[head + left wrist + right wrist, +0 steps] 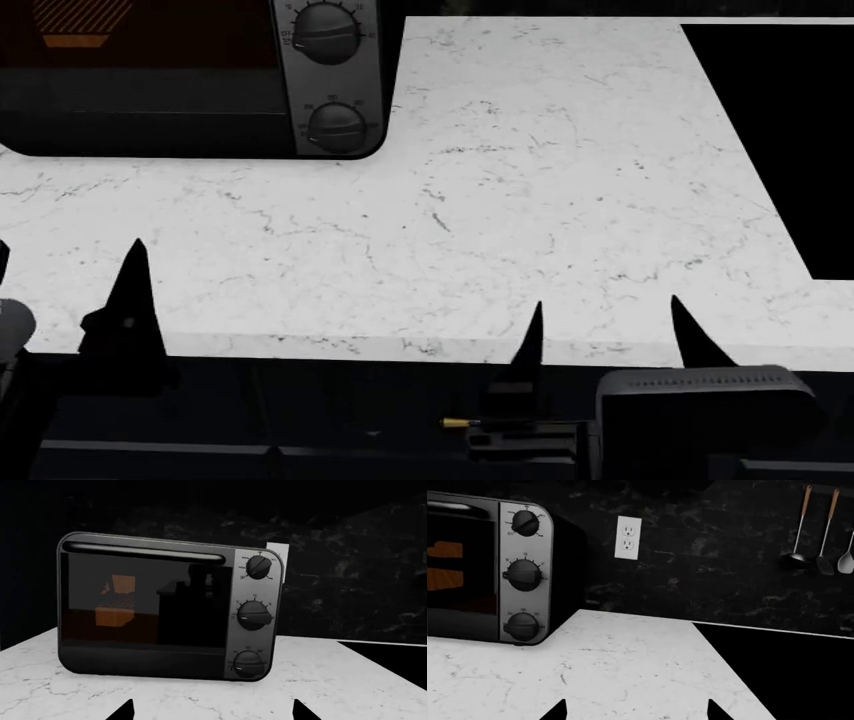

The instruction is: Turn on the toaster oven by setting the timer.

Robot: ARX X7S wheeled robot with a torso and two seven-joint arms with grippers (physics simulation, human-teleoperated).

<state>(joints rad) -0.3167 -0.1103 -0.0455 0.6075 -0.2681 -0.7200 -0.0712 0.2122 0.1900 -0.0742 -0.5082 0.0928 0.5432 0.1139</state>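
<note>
The toaster oven (pixel 147 605) is a black box with a dark glass door, a bar handle along the top and a silver side panel (pixel 253 615) with three round dark knobs. It stands on the white marble counter (pixel 200 695). In the head view it sits at the far left (pixel 160 100), and the right wrist view shows its knob panel (pixel 524 575). My left gripper (pixel 212 715) is open and empty, facing the oven front from a distance. My right gripper (pixel 635 715) is open and empty over the counter, to the right of the oven. In the head view both grippers, left (pixel 67 290) and right (pixel 607 335), hover at the counter's near edge.
A black area (pixel 787 130) cuts into the counter at the right. A white wall outlet (pixel 628 537) is on the dark backsplash beside the oven. Several utensils (pixel 824 535) hang on the wall at the far right.
</note>
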